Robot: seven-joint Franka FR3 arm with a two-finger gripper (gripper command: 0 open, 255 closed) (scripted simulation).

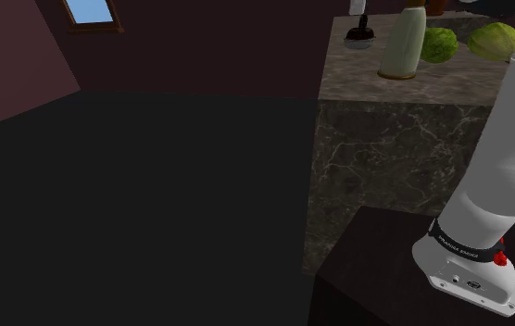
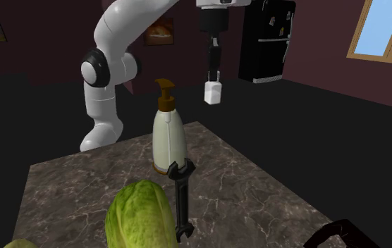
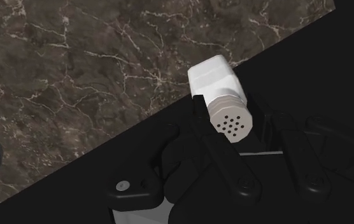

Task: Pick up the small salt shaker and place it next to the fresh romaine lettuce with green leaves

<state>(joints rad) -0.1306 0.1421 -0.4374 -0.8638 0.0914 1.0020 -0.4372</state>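
Salt shaker (image 2: pixel 213 92) is the small white piece hanging in the air, clear of the desk (image 2: pixel 258 190), and everything else here outsizes it. The desk is a dark veined slab, and behind it the white arm (image 2: pixel 110 70) loops up and over. In the second exterior view, the green lettuce (image 2: pixel 139 215) sits at the slab's near edge. The pale pump bottle (image 2: pixel 168 137) stands upright at about twelve o'clock from it. A black wrench (image 2: pixel 180 201) is just beside the lettuce at its three o'clock. The shaker hangs at roughly one o'clock from the bottle, about level with its pump. The pincer (image 2: pixel 214 76) is pinching the shaker by its upper end. The wrist view shows the perforated cap between the black fingers, with the desk's edge beneath. The shaker looks light, rigid and smooth-sided, so a hold near the narrow cap could let it swing or slip. The squarer body would likely give a surer grip.
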